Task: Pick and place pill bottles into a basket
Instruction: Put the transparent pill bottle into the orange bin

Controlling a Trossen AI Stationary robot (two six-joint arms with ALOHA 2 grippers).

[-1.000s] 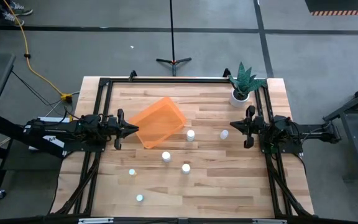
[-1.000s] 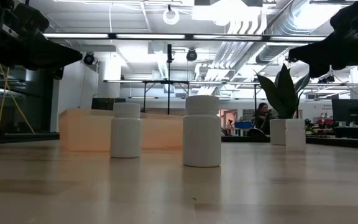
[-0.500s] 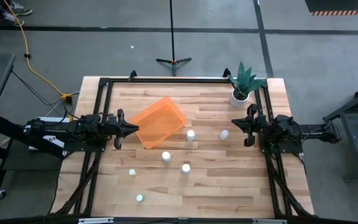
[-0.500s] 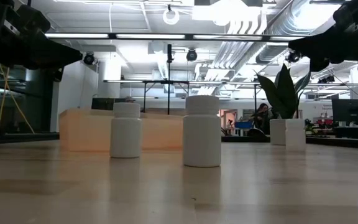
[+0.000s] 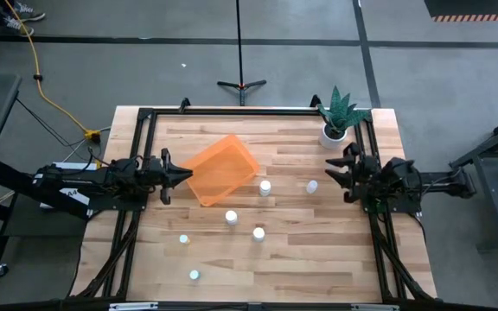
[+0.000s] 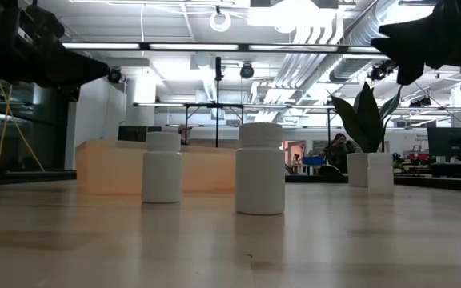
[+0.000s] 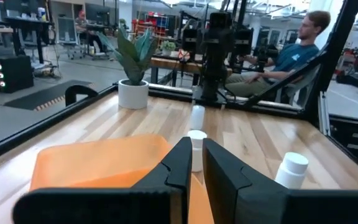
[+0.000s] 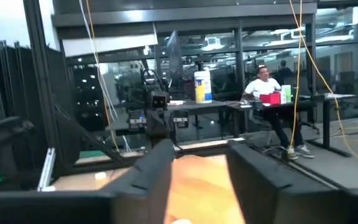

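The orange basket (image 5: 220,170) lies on the table's left half, turned at an angle. Several small white pill bottles stand upright on their bases to its right and toward the near edge, among them one (image 5: 265,187), another (image 5: 312,186) and a third (image 5: 231,218). Two bottles show close up in the low view (image 6: 260,168) (image 6: 162,166). My left gripper (image 5: 186,175) hangs partly open over the basket's left rim (image 7: 92,158), above it. My right gripper (image 5: 328,170) is open and empty, held high just right of the bottle (image 5: 312,186).
A white pot with a green plant (image 5: 335,121) stands at the far right corner, close behind my right arm. A black frame (image 5: 232,111) runs round the table's edges. Beyond the table sit people (image 7: 297,50) and desks.
My right gripper has risen, and its fingers now tip slightly upward from level. The bottles and the basket have stayed where they were.
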